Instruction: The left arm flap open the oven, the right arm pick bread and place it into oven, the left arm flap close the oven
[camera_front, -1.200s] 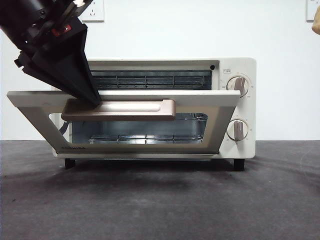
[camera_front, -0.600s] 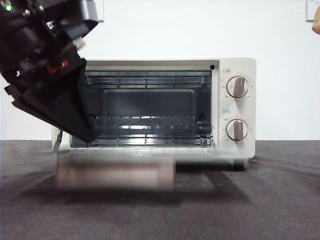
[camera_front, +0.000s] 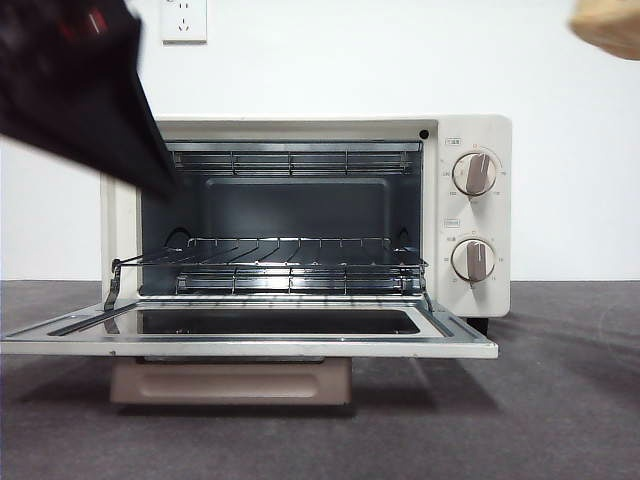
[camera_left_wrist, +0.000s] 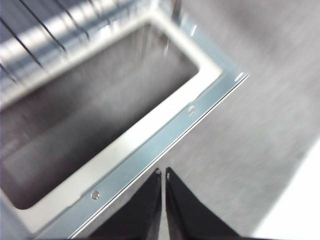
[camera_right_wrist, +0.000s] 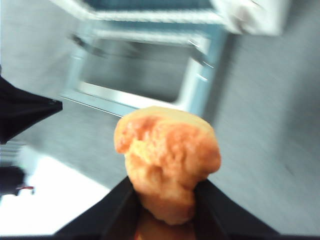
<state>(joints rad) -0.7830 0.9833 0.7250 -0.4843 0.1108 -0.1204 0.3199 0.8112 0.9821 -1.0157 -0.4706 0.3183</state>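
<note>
The cream-white oven (camera_front: 470, 210) stands with its glass door (camera_front: 250, 335) folded down flat, tan handle (camera_front: 230, 380) under the door's front edge. A wire rack (camera_front: 290, 262) shows inside. My left gripper (camera_front: 160, 175) hangs blurred at the upper left, above the door's left side; in the left wrist view its jaws (camera_left_wrist: 163, 172) are shut with nothing in them, over the door's metal rim (camera_left_wrist: 150, 155). My right gripper (camera_right_wrist: 165, 200) is shut on the golden-orange bread (camera_right_wrist: 167, 160), held high in front of the open oven (camera_right_wrist: 150, 65), to its right. The bread (camera_front: 610, 25) peeks in at the front view's top right corner.
A dark grey mat (camera_front: 540, 420) covers the table in front of and beside the oven. Two round knobs (camera_front: 475, 172) sit on the oven's right panel. A white wall with a socket (camera_front: 184, 20) is behind.
The oven door has dropped from half-open to fully flat. My left gripper let off the handle and moved back at about the same height. The bread has come further into view at the top right.
</note>
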